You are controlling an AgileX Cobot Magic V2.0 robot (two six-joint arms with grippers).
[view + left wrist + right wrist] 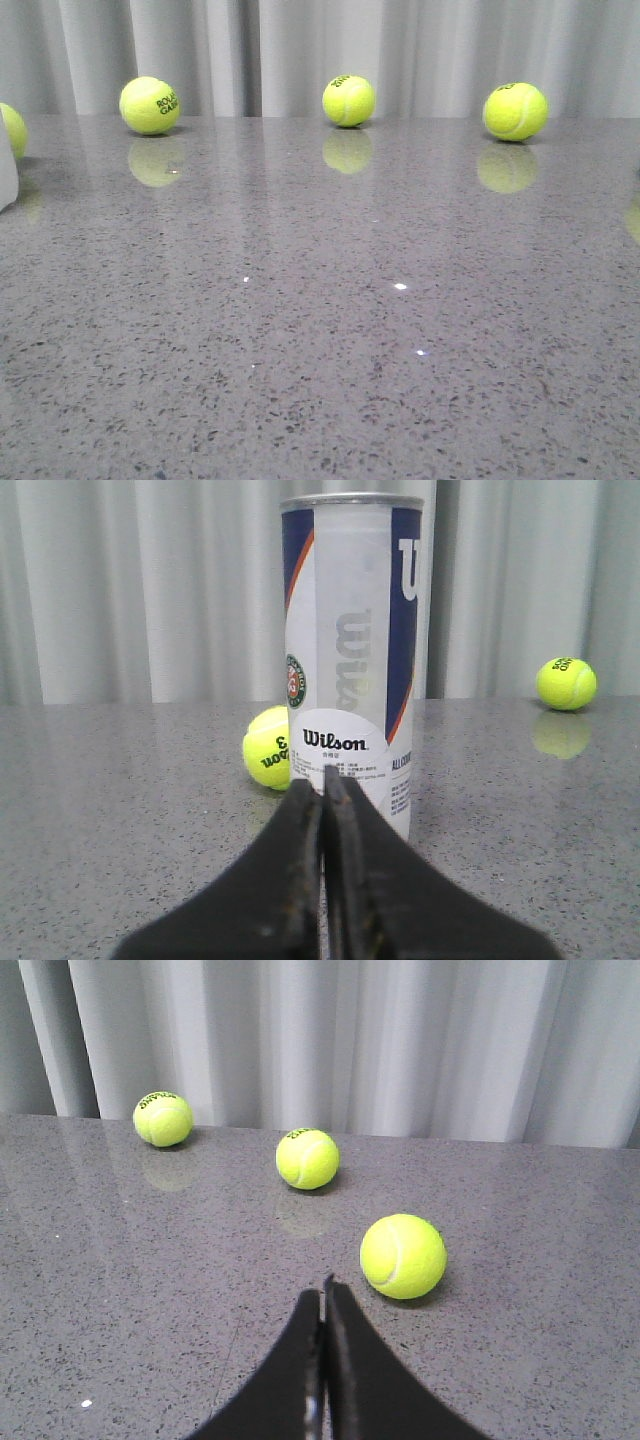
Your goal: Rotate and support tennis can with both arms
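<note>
Tennis can (pixel 350 660) handling has not begun, as far as these views show: it stands upright on the tabletop (pixel 320 330), untouched, and neither arm is on it, so the whole job of rotating it and supporting it with both arms appears to remain. Nearest in the left wrist view, the left gripper (pixel 324 780) has its fingers pressed together, holding nothing; its tips point at the lower label of the can, which stands just beyond them with what looks like a small gap, though contact cannot be ruled out from this angle. To take the can these jaws would first have to spread, in my judgement. A tennis ball (pixel 268 761) sits just beside the can's base, partly hidden behind it, and another ball (pixel 566 683) lies farther back toward the curtain (pixel 150 580). The right gripper (pixel 323 1290) is likewise closed and empty; the can does not appear in its view, only three balls, the nearest (pixel 403 1256) just past its tips, the others (pixel 307 1159) and (pixel 163 1119) nearer the far edge. In the front view only a pale sliver (pixel 6 170) at the left border may be the can; I cannot tell. Three balls line the far edge there.
</note>
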